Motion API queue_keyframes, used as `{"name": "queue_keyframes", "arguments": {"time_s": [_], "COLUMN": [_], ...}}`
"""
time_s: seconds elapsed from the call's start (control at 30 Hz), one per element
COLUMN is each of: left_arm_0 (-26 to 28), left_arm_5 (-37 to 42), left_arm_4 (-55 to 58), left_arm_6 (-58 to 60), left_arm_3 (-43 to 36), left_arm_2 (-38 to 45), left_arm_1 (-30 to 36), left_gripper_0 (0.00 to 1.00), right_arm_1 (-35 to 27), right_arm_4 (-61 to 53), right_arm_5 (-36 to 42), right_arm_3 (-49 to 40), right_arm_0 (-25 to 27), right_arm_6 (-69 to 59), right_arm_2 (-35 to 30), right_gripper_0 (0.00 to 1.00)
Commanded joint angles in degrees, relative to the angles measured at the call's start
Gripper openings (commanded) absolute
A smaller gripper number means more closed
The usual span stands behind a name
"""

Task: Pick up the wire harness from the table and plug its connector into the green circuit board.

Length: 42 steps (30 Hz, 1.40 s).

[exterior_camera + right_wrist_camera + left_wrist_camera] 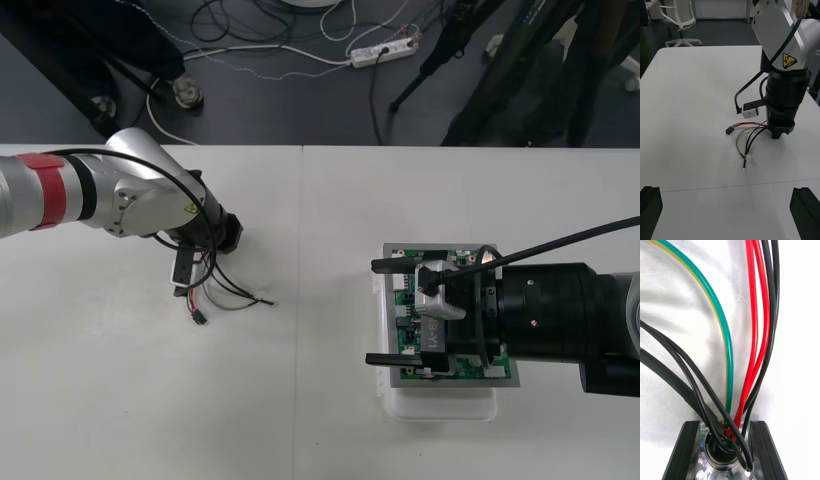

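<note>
The wire harness point(222, 292) lies on the table left of centre, with red, black and green wires fanning out. Its small black plug point(198, 319) rests on the table at the near end. My left gripper point(186, 278) points down onto the harness. In the left wrist view its fingers point(685, 450) are shut on the round metal socket point(719, 459), and the wires point(728, 352) run away from it. The green circuit board point(468, 258) on its white base point(440, 405) sits at the right. My right gripper point(372, 312) hovers open over the board, with nothing between its fingers.
In the right wrist view the left gripper point(779, 129) stands over the harness wires point(748, 135), with the plug point(729, 131) beside it and a ring terminal point(743, 169) nearer. A table seam point(300, 300) runs between harness and board.
</note>
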Motion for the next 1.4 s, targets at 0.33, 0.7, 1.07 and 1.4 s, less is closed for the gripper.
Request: {"name": "queue_keyframes", "arguments": {"time_s": [0.33, 0.7, 1.07, 1.4], "left_arm_0": [-3.08, -3.08, 1.05, 8.70], "left_arm_5": [-11.48, -17.72, -25.90, -35.91], "left_arm_4": [3.06, 11.23, 19.84, 26.43], "left_arm_6": [-6.45, -7.24, -8.04, -7.16], "left_arm_3": [-8.31, -13.32, -14.91, -14.82], "left_arm_2": [10.28, 15.20, 25.31, 39.28], "left_arm_1": [8.71, 15.92, 21.37, 24.97], "left_gripper_0": [0.00, 0.00, 0.00, 0.00], "right_arm_1": [0.93, 1.02, 2.25, 2.42], "right_arm_4": [-3.84, -10.25, -13.85, -14.56], "right_arm_5": [0.56, 0.64, 0.73, 1.08], "right_arm_3": [-0.36, -0.45, -0.45, -0.45], "right_arm_0": [0.91, 0.99, 0.91, 0.99], "right_arm_6": [1.81, 1.55, 1.38, 1.81], "right_arm_2": [-0.50, -1.47, -2.43, -2.43], "right_gripper_0": [1.00, 1.00, 1.00, 1.00]}}
